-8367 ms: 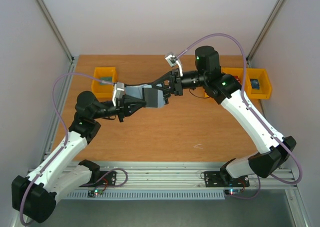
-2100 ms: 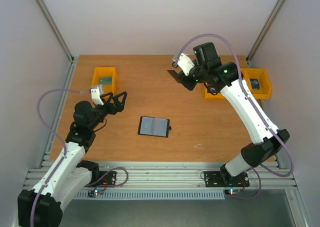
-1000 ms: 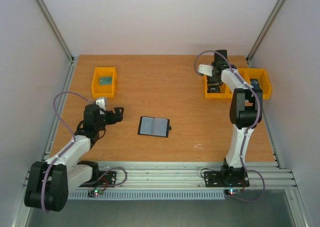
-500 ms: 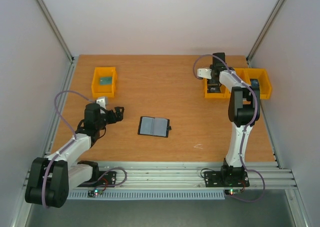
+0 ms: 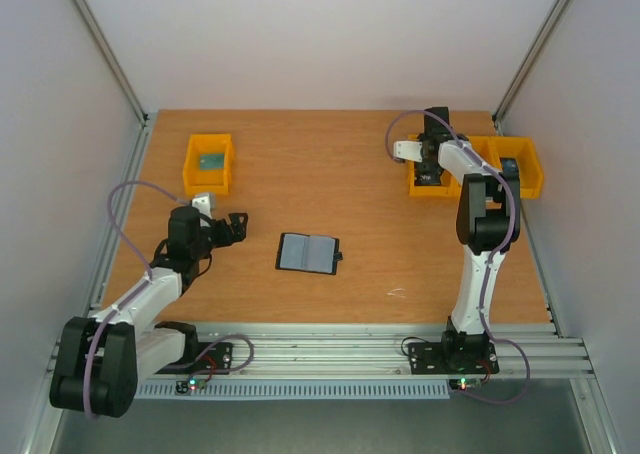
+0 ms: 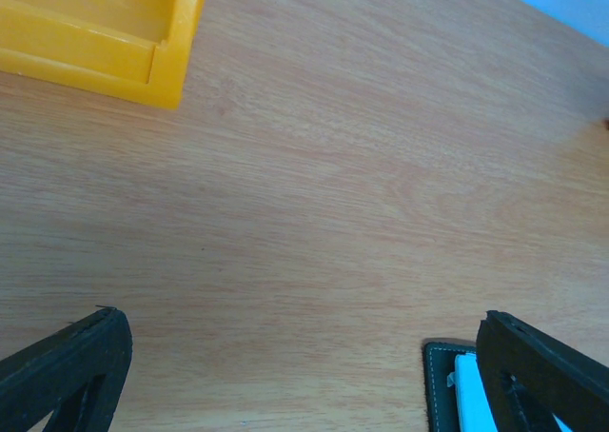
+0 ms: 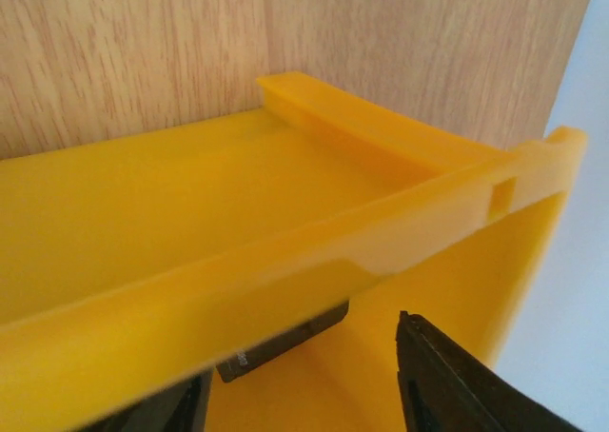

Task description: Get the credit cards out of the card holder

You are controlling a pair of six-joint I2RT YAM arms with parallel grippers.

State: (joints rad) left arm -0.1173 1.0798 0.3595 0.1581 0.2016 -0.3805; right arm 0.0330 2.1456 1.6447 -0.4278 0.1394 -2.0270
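Note:
The card holder [image 5: 308, 253] lies open and flat in the middle of the table, its blue-grey inside up. Its dark stitched corner [image 6: 440, 386] shows at the bottom of the left wrist view. My left gripper [image 5: 232, 226] [image 6: 304, 380] hovers open to its left with nothing between the fingers. My right gripper [image 5: 428, 162] [image 7: 304, 394] reaches down into a yellow bin [image 5: 417, 187] at the back right, jaws apart. A dark credit card [image 7: 285, 342] lies on that bin's floor beyond the fingertips, partly hidden by the bin wall [image 7: 285, 261].
A second yellow bin [image 5: 209, 179] [image 6: 95, 42] stands at the back left with a greenish card [image 5: 211, 161] in it. Another yellow bin [image 5: 527, 186] at the far right holds a blue thing [image 5: 511, 167]. Walls close the table on three sides.
The right arm has brought a dark card from above the table to the back right bin, and its wrist shifted slightly there. The left arm drew back and lowered, then stayed still.

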